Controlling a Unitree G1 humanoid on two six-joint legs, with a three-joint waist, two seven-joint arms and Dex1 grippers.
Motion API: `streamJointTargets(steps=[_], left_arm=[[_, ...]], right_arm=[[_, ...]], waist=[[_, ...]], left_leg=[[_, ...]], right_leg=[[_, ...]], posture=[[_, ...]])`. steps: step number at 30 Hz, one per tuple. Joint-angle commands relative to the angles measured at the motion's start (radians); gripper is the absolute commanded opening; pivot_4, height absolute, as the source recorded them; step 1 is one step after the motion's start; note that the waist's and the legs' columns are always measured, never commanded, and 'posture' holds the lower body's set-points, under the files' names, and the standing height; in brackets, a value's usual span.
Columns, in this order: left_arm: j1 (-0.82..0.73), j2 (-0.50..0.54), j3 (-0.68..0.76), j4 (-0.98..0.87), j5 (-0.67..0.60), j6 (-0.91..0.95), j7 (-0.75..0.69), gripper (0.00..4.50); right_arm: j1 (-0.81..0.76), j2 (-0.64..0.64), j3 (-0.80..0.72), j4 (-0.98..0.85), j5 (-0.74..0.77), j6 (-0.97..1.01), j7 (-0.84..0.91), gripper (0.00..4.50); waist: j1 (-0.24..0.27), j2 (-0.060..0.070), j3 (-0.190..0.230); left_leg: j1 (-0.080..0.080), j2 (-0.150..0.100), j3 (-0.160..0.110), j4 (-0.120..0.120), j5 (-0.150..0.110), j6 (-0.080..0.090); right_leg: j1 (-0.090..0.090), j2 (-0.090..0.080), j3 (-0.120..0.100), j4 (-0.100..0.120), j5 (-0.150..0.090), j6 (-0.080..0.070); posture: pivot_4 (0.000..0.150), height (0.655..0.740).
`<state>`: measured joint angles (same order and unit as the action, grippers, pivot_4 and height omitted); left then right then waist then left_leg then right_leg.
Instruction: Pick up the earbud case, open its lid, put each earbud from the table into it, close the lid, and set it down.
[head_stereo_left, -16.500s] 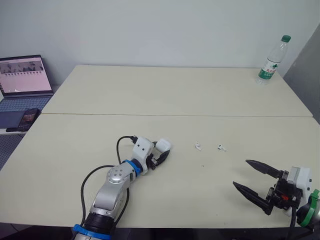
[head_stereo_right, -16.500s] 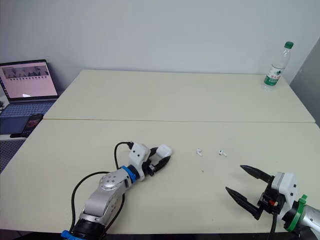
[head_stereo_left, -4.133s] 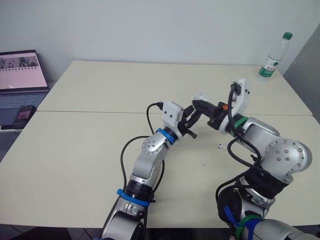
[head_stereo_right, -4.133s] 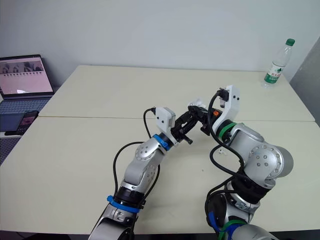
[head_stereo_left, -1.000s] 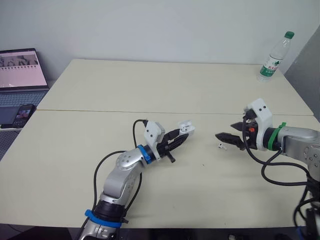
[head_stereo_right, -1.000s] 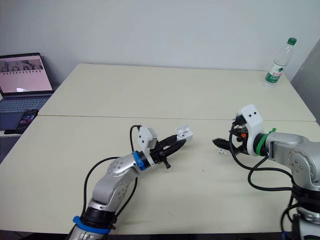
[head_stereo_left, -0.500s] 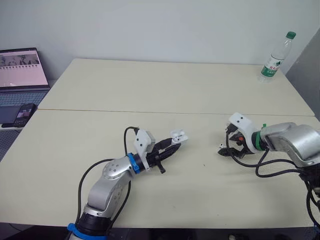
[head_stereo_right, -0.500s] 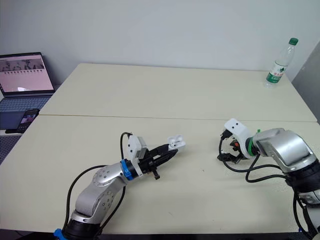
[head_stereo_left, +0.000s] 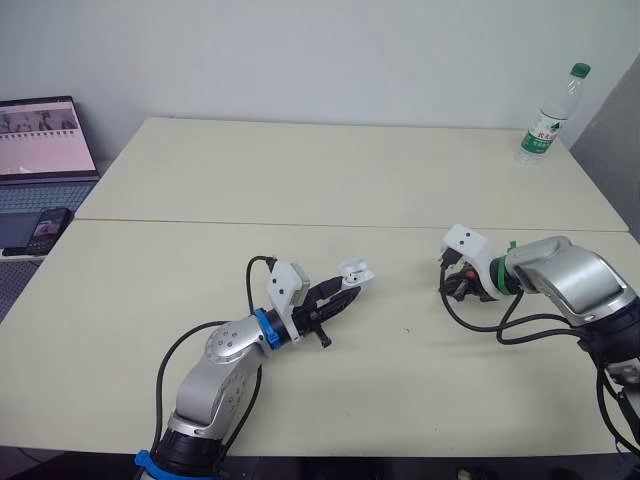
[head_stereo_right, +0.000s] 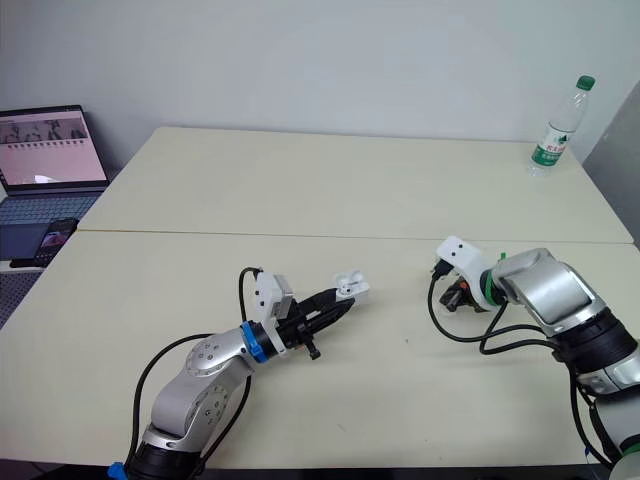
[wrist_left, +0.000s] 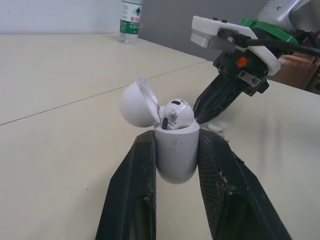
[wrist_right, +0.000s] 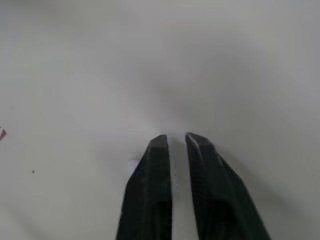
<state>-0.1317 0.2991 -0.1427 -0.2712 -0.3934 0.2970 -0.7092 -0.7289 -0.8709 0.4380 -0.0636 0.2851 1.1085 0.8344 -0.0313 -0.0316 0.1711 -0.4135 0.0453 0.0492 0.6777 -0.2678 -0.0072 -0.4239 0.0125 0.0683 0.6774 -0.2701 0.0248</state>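
Earbud case (wrist_left: 175, 150), lid open, holds one earbud (wrist_left: 178, 112).

The earbud case (wrist_left: 175, 150) has been lifted off the tabletop, its lid (wrist_left: 137, 97) now open and one earbud (wrist_left: 177, 112) seated inside. The right pincer (wrist_right: 177, 137) has swung in from the near right, tipped down and narrowed at the other earbud (wrist_left: 214, 125).

Right end effector (wrist_right: 173, 139) over pale table (wrist_right: 240, 60), black fingers (wrist_right: 155, 180) nearly together, small white piece (wrist_right: 133, 165) just beside one finger
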Motion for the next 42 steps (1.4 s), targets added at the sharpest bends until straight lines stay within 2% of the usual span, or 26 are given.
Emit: streamJointTargets(steps=[1,10,11,13,17,23,37,42], left_arm=[[-0.006,-0.002,0.001,-0.045,-0.008,-0.019,-0.002,0.78],[-0.012,0.001,-0.003,-0.037,-0.010,-0.017,-0.012,0.78],[-0.011,0.001,-0.005,-0.038,-0.010,-0.017,-0.013,0.78],[-0.011,0.001,-0.007,-0.040,-0.011,-0.015,-0.013,0.78],[-0.013,0.004,-0.007,-0.036,-0.012,-0.016,-0.018,0.78],[-0.019,0.004,-0.009,-0.024,-0.010,-0.018,-0.025,0.78],[-0.016,0.005,-0.007,-0.029,-0.006,-0.017,-0.025,0.78],[-0.011,0.004,-0.008,-0.035,-0.007,-0.016,-0.022,0.78]], right_arm=[[-0.004,-0.012,-0.008,-0.025,-0.020,-0.003,0.022,0.04],[0.028,-0.049,-0.071,-0.086,-0.012,-0.053,0.059,0.04],[0.035,-0.057,-0.083,-0.104,-0.002,-0.059,0.073,0.20],[0.059,-0.093,-0.108,-0.154,0.022,-0.066,0.115,0.60],[0.141,-0.220,-0.142,-0.250,0.055,-0.116,0.223,2.06],[0.275,-0.365,-0.153,-0.268,0.014,-0.318,0.350,4.19],[0.309,-0.306,-0.099,-0.162,-0.231,-0.586,0.339,4.19],[0.319,-0.285,-0.122,-0.171,-0.239,-0.594,0.354,4.19]], waist=[[0.000,0.000,0.000],[0.001,0.000,0.000],[0.001,0.000,0.000],[0.001,0.000,0.000],[0.005,0.000,0.000],[0.003,0.000,0.000],[0.000,0.000,0.000],[0.000,0.000,0.000]], left_leg=[[0.000,0.000,0.000,0.000,0.000,0.000],[0.000,0.000,0.000,0.000,0.000,0.000],[0.000,0.000,0.000,0.000,0.000,0.000],[0.000,0.000,0.000,0.000,0.000,0.000],[0.000,-0.001,-0.001,0.000,0.000,0.000],[0.001,-0.001,-0.001,0.001,0.000,0.000],[0.009,0.001,0.008,0.000,0.000,0.000],[0.009,0.001,0.008,0.000,0.000,0.000]], right_leg=[[0.000,0.000,0.000,0.000,0.000,0.000],[0.000,0.000,0.000,0.000,0.000,0.000],[0.000,0.000,0.000,0.001,0.000,0.000],[0.000,0.000,0.000,0.001,0.000,0.000],[0.000,0.000,-0.002,0.000,0.000,0.000],[0.001,0.000,-0.001,0.001,0.000,0.000],[0.004,0.000,0.003,0.003,0.000,0.000],[0.004,0.000,0.003,0.003,0.000,0.000]], posture=[[0.150,0.7362],[0.150,0.7362],[0.150,0.7362],[0.150,0.7362],[0.150,0.7362],[0.150,0.7362],[0.150,0.7362],[0.150,0.7362]])
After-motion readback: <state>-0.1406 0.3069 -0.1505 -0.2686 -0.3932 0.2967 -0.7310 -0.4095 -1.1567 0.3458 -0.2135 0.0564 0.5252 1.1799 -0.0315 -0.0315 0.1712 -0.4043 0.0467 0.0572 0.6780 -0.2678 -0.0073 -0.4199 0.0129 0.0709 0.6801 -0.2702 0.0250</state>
